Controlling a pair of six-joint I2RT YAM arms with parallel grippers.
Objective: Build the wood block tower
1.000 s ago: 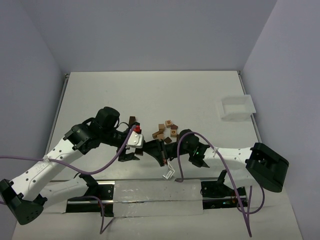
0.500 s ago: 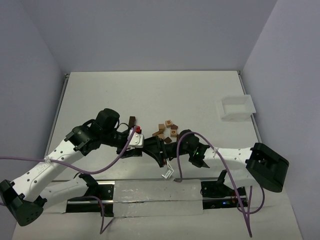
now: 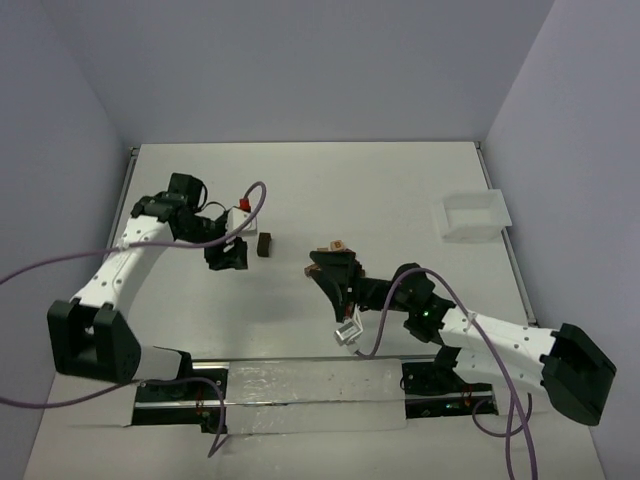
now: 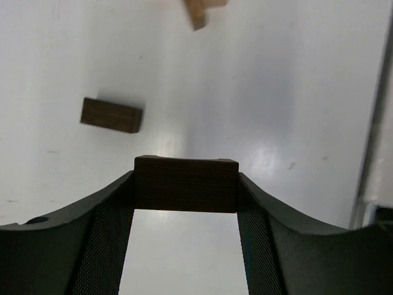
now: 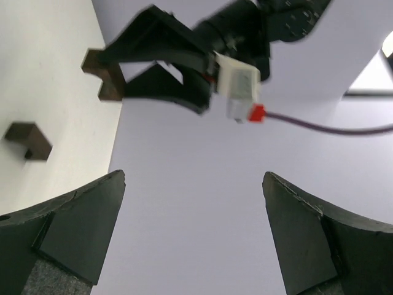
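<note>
Left wrist view only: left jaws clamped on dark block (image 4: 186, 184); second block (image 4: 111, 115) on counter (image 4: 295, 92) beyond (top view hides grip). Right jaws wide apart.

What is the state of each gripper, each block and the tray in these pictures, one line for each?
left gripper: shut on the held dark block.
right gripper: open, nothing between its fingers.
second dark block: lying free, apart from both grippers.
tan blocks: loose by the right gripper, partly hidden.
white tray: upright, nothing seen inside.
</note>
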